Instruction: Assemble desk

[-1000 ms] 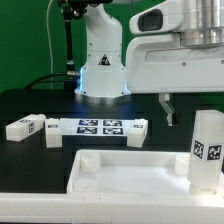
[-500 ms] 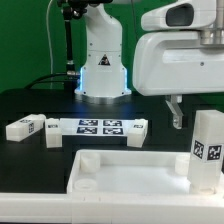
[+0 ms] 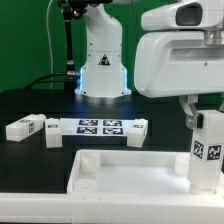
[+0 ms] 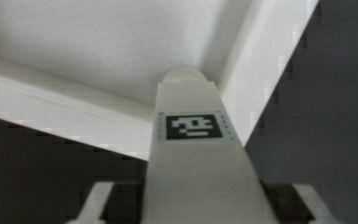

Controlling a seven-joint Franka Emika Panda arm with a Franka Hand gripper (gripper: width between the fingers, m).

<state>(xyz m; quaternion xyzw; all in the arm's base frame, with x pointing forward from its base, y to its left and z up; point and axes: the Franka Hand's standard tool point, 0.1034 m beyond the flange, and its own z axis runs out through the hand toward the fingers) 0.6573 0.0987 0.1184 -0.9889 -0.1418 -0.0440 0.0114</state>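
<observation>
Gripper (image 3: 196,113) descended over upright leg (image 3: 207,148), exterior view's right edge | jaws straddle it, clamped or not: cannot tell | tabletop (image 3: 120,172) bottom centre | loose leg (image 3: 25,127) mid-left unfitted | early stage

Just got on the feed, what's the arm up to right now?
The gripper is on the upright leg, which stands at the end of the tabletop on the exterior view's right. The wrist view shows a finger on each side of the leg; whether they are clamped on it cannot be told. Another leg lies loose beside the marker board.
</observation>
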